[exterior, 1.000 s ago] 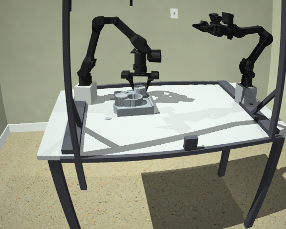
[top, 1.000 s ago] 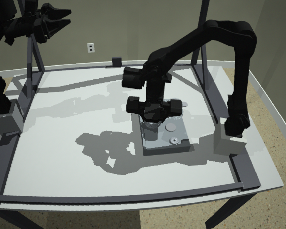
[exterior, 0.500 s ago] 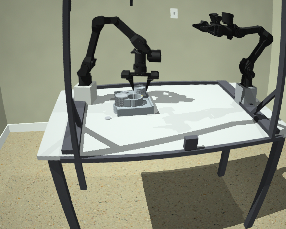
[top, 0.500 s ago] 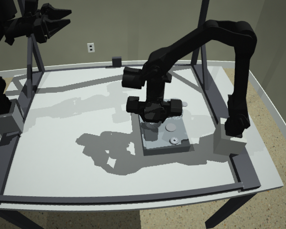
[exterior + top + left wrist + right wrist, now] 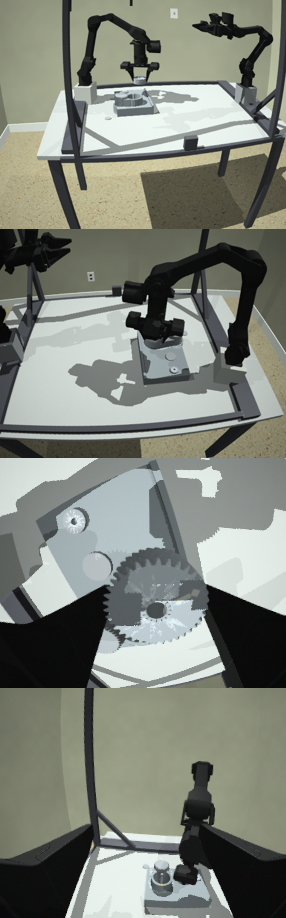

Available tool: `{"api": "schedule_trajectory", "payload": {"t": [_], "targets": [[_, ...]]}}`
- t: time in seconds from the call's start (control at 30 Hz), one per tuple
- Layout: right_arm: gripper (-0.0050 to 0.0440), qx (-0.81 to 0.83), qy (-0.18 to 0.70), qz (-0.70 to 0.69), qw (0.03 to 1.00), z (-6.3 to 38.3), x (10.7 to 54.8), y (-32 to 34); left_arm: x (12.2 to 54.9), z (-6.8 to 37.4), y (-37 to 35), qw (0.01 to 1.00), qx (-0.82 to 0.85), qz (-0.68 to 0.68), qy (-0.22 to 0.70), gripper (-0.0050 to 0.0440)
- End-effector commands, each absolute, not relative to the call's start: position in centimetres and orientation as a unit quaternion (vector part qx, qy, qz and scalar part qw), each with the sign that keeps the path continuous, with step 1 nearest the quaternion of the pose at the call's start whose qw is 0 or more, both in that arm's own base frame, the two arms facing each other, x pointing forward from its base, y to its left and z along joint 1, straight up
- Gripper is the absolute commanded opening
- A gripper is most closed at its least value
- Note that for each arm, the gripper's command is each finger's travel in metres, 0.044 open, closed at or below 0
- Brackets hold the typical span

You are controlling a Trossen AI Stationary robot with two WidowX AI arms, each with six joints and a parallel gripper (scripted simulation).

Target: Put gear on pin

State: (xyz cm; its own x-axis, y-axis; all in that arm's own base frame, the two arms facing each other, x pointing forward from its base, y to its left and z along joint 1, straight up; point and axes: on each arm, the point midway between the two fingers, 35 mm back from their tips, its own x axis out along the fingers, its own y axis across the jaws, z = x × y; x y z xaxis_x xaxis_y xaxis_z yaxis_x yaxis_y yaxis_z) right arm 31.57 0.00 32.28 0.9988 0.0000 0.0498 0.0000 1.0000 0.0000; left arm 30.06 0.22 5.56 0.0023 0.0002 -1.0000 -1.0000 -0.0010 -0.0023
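Observation:
The loose gear (image 5: 139, 80) (image 5: 155, 628) is held level in the air, clear above the grey fixture (image 5: 159, 371) (image 5: 135, 111) (image 5: 125, 523). My left gripper (image 5: 154, 589) is shut on it, a finger on each side. The painted arrow (image 5: 194, 593) is a tan mark near the gear's rim, at the right in the left wrist view. The collar (image 5: 137, 102) (image 5: 161, 890) stands on the fixture with a yellow mark (image 5: 141, 95) (image 5: 161, 884) at its rim. The pin cannot be made out clearly. My right gripper (image 5: 70, 245) (image 5: 147, 830) is open and empty, high and far away.
A tall toothed gear (image 5: 120, 100) stands on the fixture beside the collar. A flat disc (image 5: 171, 356) (image 5: 97, 566) and a small ribbed disc (image 5: 174, 370) (image 5: 75, 521) are on the fixture. A small pale disc (image 5: 185, 333) (image 5: 107, 118) lies on the table. Frame posts stand at the table's sides.

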Motion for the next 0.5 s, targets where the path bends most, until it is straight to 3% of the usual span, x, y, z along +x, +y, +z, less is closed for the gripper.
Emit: {"api": "schedule_trajectory", "payload": {"t": [0.0, 0.47], "targets": [[0.04, 0.0, -0.038, 0.0, 0.999, 33.3, 31.4, 0.0, 30.9, 6.8, -0.6, 0.56, -0.461, 0.438, 0.532, 0.0], [0.04, 0.0, -0.038, 0.0, 0.999, 33.3, 31.4, 0.0, 30.2, 6.5, -2.5, 0.648, -0.308, 0.298, 0.63, 0.0]]}}
